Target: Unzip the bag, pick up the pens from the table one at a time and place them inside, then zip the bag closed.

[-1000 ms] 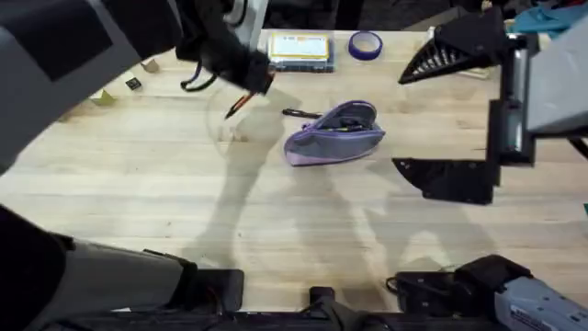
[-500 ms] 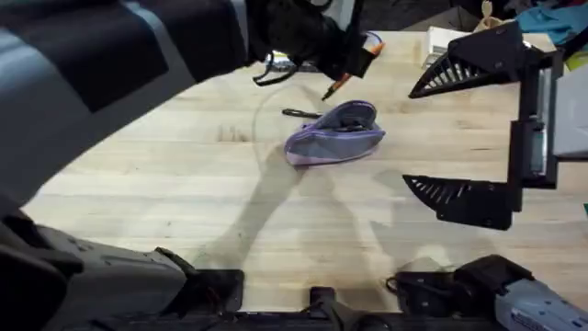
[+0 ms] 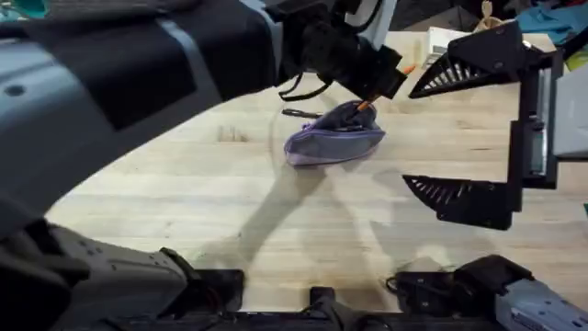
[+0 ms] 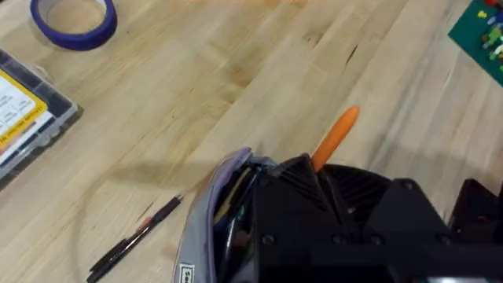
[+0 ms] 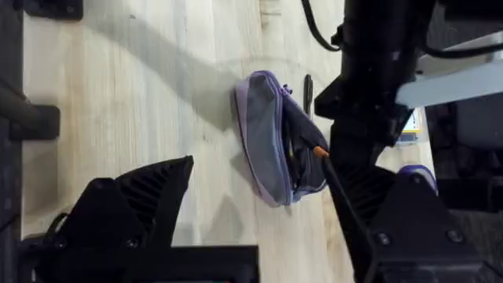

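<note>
Over the bag's (image 3: 333,136) open mouth, left tool (image 3: 375,92) gripping orange pen (image 4: 335,138); right tool (image 3: 459,129) wide.

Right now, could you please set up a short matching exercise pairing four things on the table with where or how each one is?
Things:
1. orange pen
2. black pen
3. bag
4. roll of blue tape

States:
A. lying flat on the table beside the bag
B. unzipped, mouth gaping
C. held in the left claw, over the bag's opening
D. lying on the wood near the yellow-labelled box

Pairs: 1-C, 2-A, 3-B, 4-D
</note>
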